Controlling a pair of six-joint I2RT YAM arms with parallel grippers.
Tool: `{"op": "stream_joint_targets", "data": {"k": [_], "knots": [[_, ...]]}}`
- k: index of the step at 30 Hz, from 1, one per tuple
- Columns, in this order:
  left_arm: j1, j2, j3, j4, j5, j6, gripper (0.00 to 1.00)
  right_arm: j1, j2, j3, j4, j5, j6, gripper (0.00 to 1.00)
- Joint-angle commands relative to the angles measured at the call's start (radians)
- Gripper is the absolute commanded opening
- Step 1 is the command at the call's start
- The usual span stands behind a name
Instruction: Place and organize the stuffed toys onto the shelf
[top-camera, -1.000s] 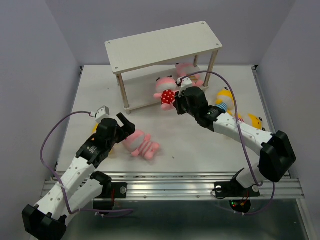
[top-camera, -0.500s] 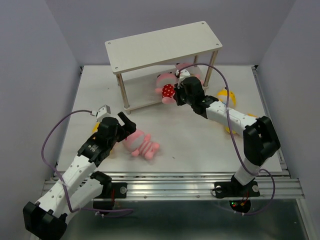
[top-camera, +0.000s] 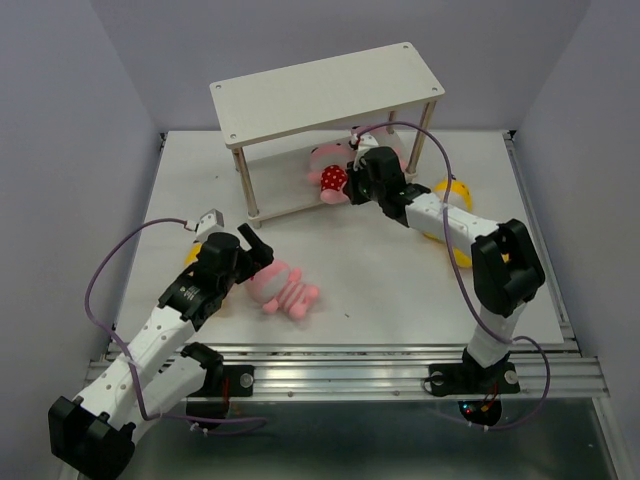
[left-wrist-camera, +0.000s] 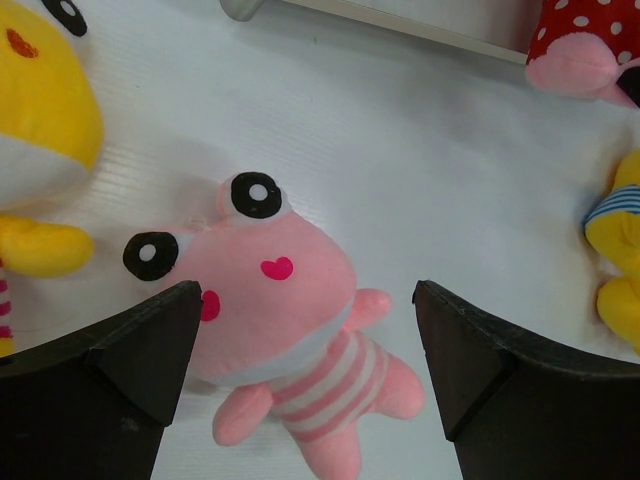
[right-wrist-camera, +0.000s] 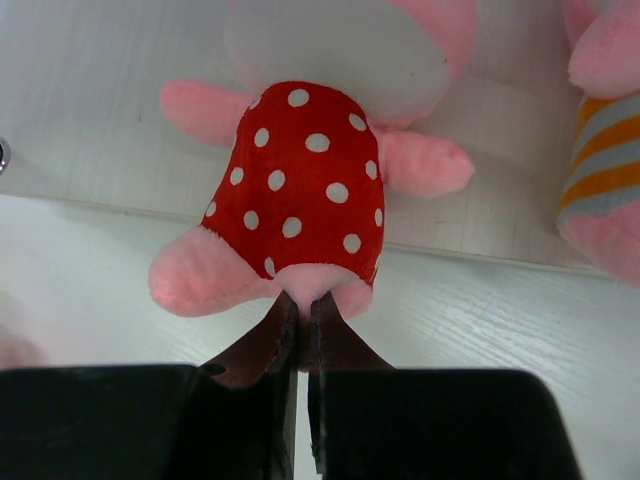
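Pinched almost flat, the right hand (right-wrist-camera: 298, 305) nips a fold of pink plush at the bottom edge of the polka-dot toy (right-wrist-camera: 305, 190), between its two stubby feet. That toy is pink with a white face patch and a red outfit scattered with white dots. It lies directly above the fingertips in the wrist view, its upper body and arms on the lower board of the shelf (top-camera: 330, 90) and its feet hanging over the board's front edge above the white surface (top-camera: 380, 280). At the right edge of that view a second pink doll, the orange-striped toy (right-wrist-camera: 600, 170), rests on the same board. From overhead the pair sit under the shelf's top board, right of centre. In the lower left of the overhead view, the left hand (left-wrist-camera: 306, 290) is spread wide and holds nothing. The striped pink toy (left-wrist-camera: 290, 330), with black-and-white eyes, red cheek marks and a pink-and-white striped body, lies on the surface between its fingers. A yellow toy (left-wrist-camera: 40, 130) lies at the upper left of that wrist view.
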Motion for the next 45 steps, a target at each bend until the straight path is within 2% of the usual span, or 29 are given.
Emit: {"op": "stream_joint_targets", "data": {"k": [1,24,28,30,35,45], "knots": [[0.006,-0.003,0.020,0.030,-0.006,0.015,0.99,-0.016,0.016,0.071,0.081,-0.036,0.023,0.01],[0.006,-0.020,0.021,0.015,-0.016,0.012,0.99,-0.043,0.103,0.121,0.111,-0.024,0.051,0.02],[0.006,-0.018,0.023,0.013,-0.020,0.012,0.99,-0.043,0.099,0.118,0.111,-0.024,0.057,0.18],[0.006,-0.015,0.026,0.012,-0.020,0.011,0.99,-0.043,0.097,0.118,0.111,-0.021,0.055,0.21],[0.006,-0.005,0.031,0.010,-0.019,0.008,0.99,-0.043,0.088,0.114,0.109,-0.010,0.051,0.36],[0.006,-0.008,0.032,0.009,-0.014,0.006,0.99,-0.043,0.059,0.103,0.109,0.006,0.045,0.51]]}}
